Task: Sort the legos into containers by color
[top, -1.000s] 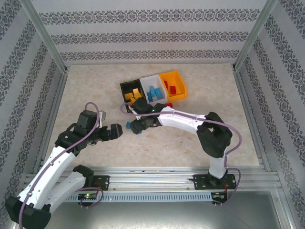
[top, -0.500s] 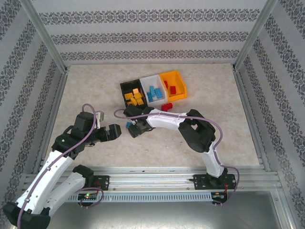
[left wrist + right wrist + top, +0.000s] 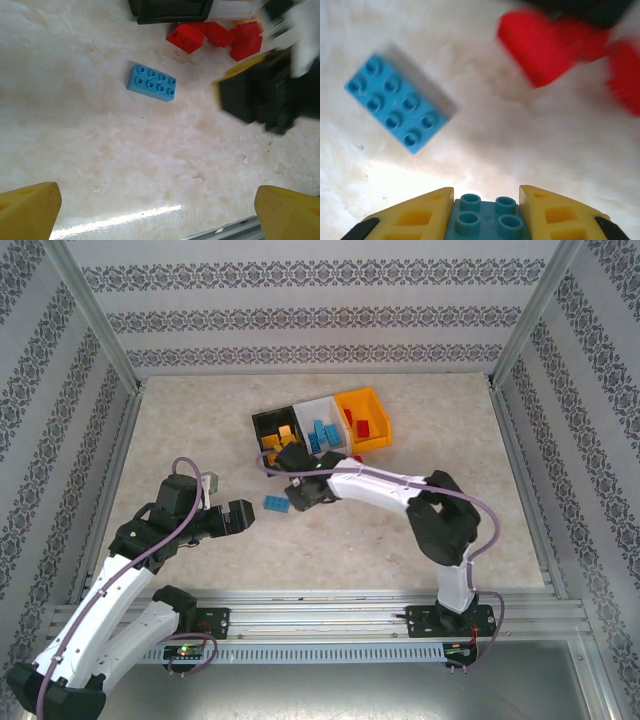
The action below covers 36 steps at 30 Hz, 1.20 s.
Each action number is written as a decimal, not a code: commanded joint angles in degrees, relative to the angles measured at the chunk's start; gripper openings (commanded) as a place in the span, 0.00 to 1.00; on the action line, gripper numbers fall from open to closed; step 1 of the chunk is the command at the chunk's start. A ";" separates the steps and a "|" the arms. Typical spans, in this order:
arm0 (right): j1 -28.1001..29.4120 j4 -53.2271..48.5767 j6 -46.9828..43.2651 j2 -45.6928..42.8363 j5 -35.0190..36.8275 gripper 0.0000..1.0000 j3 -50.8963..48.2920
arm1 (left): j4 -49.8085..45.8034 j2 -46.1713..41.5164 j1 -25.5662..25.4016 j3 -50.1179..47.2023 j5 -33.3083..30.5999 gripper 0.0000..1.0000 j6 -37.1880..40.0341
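Blue lego (image 3: 487, 219) — small, four-studded — pinched in right gripper (image 3: 486, 196), near a longer blue brick (image 3: 400, 104) lying loose (red bricks (image 3: 215, 37) too). Left gripper (image 3: 243, 513) spread wide, empty. Pick-up apparently done; next, presumably, a carry to white bin (image 3: 325, 406) holding other blues.

There are three containers: black bin (image 3: 258, 427), white bin (image 3: 318, 402), orange-yellow bin (image 3: 361, 397); outside them two blue legos, an eight-stud blue brick (image 3: 151, 82) and a four-stud blue brick (image 3: 487, 217), plus at least three red bricks (image 3: 185, 37).
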 commanded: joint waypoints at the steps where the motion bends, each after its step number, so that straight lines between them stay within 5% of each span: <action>1: -4.96 -2.32 -2.76 -2.29 3.25 0.24 3.56 | -0.64 0.04 0.67 0.44 0.55 1.00 -0.10; 8: -14.18 -0.74 -5.51 5.98 0.44 0.27 15.35 | -2.42 -0.28 0.61 1.04 -0.34 1.00 0.32; 11: -15.70 -2.90 -6.56 10.46 0.33 0.47 22.79 | -3.27 -0.41 0.64 1.42 -0.80 1.00 0.50; 14: -15.54 -3.54 -7.21 11.45 0.67 0.55 24.79 | -3.95 -0.83 0.60 1.61 -1.42 1.00 0.59; 20: -10.57 1.31 -5.75 2.15 -0.49 0.58 11.82 | -2.99 -0.98 0.71 1.37 -2.55 1.00 0.24; 26: -2.58 3.70 -7.77 -0.05 -13.77 0.64 1.73 | -0.67 -1.82 0.83 2.24 -3.50 1.00 -0.09; 36: 1.80 0.74 -10.93 11.35 -13.20 0.74 10.19 | -1.38 -4.26 0.88 1.31 -1.91 1.00 -1.43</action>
